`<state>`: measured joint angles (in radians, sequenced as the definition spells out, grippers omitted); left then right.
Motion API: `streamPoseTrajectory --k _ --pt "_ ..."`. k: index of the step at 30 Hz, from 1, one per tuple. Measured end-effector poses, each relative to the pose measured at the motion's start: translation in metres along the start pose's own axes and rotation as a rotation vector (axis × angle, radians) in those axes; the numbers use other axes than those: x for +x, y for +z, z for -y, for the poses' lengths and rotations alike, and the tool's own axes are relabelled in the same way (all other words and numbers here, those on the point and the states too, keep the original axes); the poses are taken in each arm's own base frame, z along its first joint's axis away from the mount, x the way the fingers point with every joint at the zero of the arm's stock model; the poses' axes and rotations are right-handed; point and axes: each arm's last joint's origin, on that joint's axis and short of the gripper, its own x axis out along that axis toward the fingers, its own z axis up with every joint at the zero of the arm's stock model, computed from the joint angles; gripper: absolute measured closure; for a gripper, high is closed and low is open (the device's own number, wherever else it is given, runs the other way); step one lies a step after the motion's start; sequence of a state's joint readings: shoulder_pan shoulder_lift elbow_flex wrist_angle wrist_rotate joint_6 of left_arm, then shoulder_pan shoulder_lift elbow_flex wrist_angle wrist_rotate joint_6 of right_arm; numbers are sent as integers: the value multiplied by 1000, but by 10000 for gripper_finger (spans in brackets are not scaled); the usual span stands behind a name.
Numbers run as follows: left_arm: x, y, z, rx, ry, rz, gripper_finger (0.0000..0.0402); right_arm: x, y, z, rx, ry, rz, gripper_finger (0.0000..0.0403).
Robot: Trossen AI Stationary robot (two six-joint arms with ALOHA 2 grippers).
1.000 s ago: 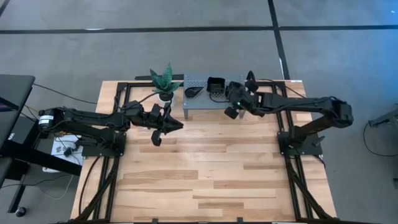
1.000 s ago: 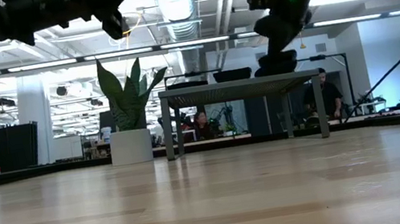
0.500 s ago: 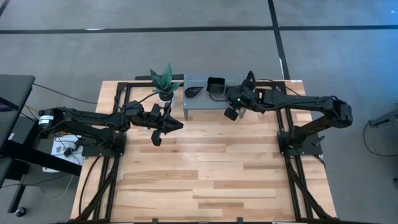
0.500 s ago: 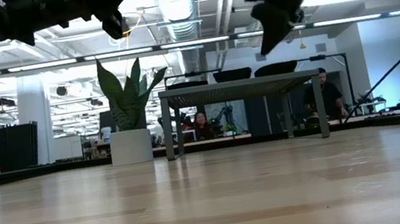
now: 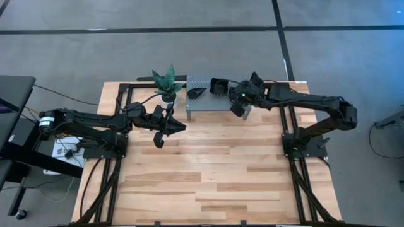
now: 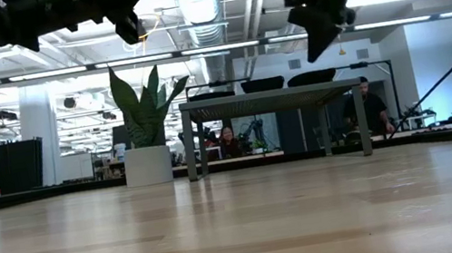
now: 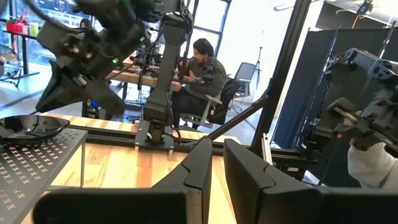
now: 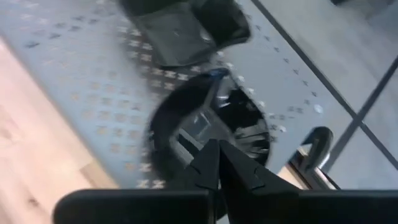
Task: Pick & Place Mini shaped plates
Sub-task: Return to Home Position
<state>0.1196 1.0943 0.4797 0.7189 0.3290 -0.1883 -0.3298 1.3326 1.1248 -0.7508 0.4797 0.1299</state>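
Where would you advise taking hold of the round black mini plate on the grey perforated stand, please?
Probably by its raised rim. The round plate lies flat and shallow on the perforated stand, so a side approach finds little to clamp. Come from above, one finger inside the rim and one outside. The right pincer, directly over it with fingers shut, would need to open first.

Right hand (image 5: 238, 108) raised, fingers together; left hand (image 5: 165, 132) hovers mid-table, fingers together.
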Motion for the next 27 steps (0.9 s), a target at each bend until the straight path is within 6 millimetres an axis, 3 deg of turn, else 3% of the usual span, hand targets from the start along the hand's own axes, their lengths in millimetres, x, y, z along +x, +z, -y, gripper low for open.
streamPoseTrajectory --k 4,10,13,16,20,24,27 --pt "-1 2 1 0 -2 6 358 -10 2 -7 -28 31 26 398" --pt "-25 25 5 128 33 52 358 -67 8 -8 -153 85 223 398" --pt "-47 38 7 192 116 79 358 -99 0 3 -171 177 329 400" --pt "-72 40 10 384 217 103 358 -122 -24 20 -160 286 411 401" --pt "-99 19 9 544 328 109 358 -114 -72 26 -67 354 580 398" --pt "-119 -3 11 442 351 162 358 -86 -121 22 4 372 808 399" --pt "-133 -4 19 412 348 266 358 -71 -147 22 22 359 912 401"
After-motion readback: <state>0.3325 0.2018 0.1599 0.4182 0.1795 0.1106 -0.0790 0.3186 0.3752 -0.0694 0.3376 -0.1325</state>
